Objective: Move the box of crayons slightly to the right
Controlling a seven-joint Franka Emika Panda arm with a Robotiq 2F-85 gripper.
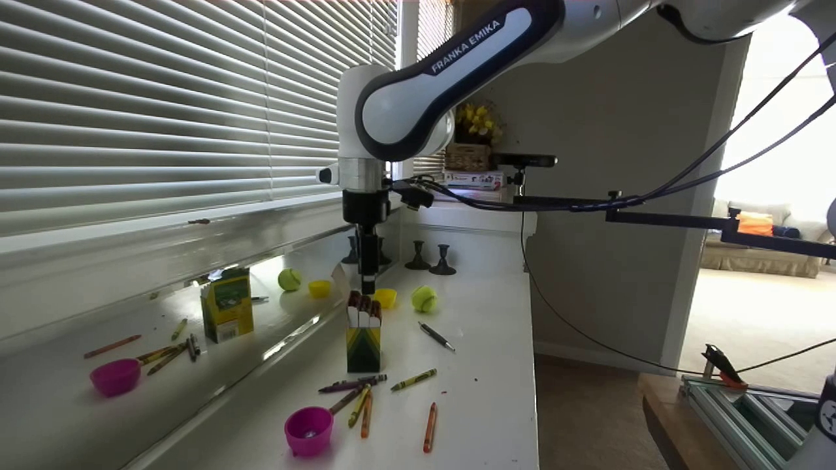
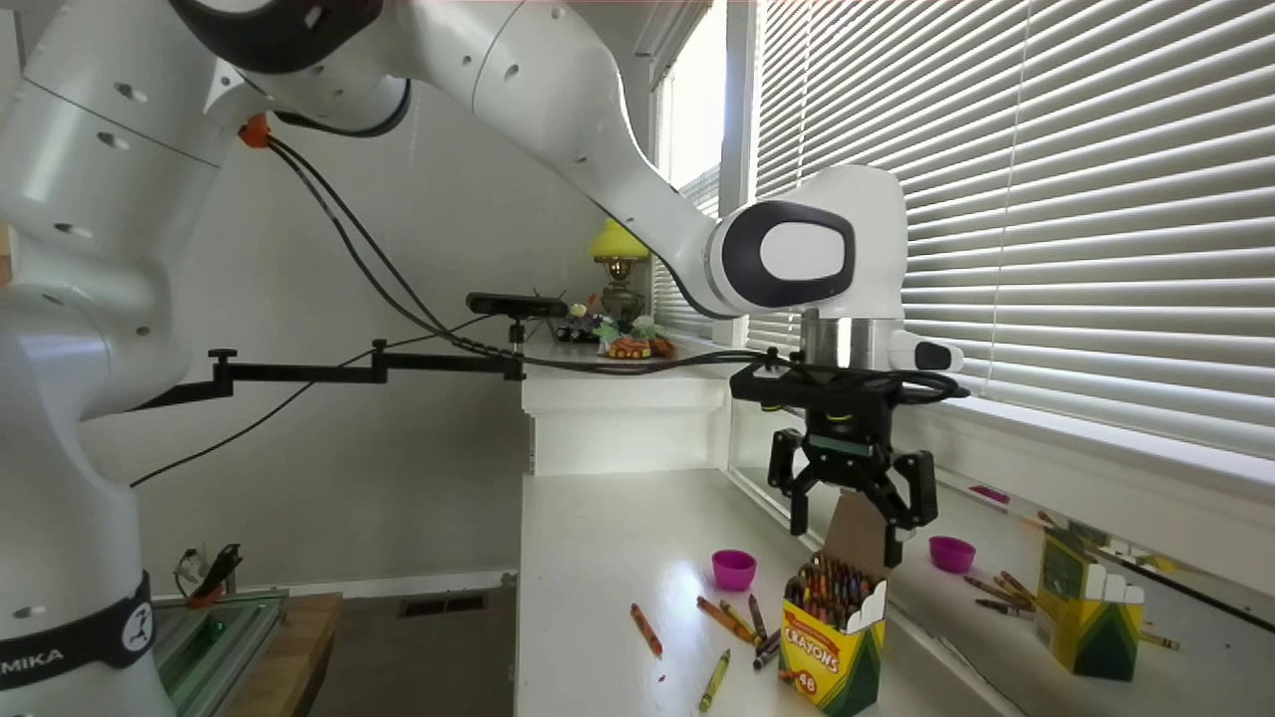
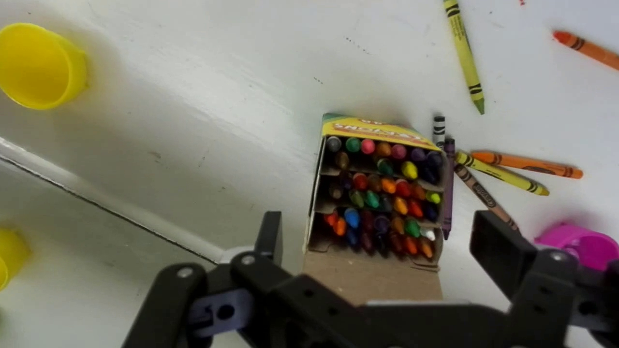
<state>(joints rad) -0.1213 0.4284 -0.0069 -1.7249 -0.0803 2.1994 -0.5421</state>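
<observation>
The box of crayons (image 1: 364, 349) stands upright on the white surface. In an exterior view it shows a yellow and green front (image 2: 827, 647), with its cardboard lid raised at the back. The wrist view looks down into the box (image 3: 379, 193), which is full of crayons. My gripper (image 1: 368, 284) is above the box. In an exterior view the open fingers (image 2: 847, 535) hang near the lid, above the rim. In the wrist view the fingertips (image 3: 379, 237) are wide apart, to either side of the box's lid end, with nothing between them held.
Loose crayons (image 1: 366, 408) and a pink bowl (image 1: 309, 431) lie near the box. A yellow bowl (image 1: 385, 298), tennis ball (image 1: 424, 299), pen (image 1: 436, 336) and candle holders (image 1: 443, 260) stand beyond. A mirror strip along the window wall reflects the box (image 2: 1091, 607).
</observation>
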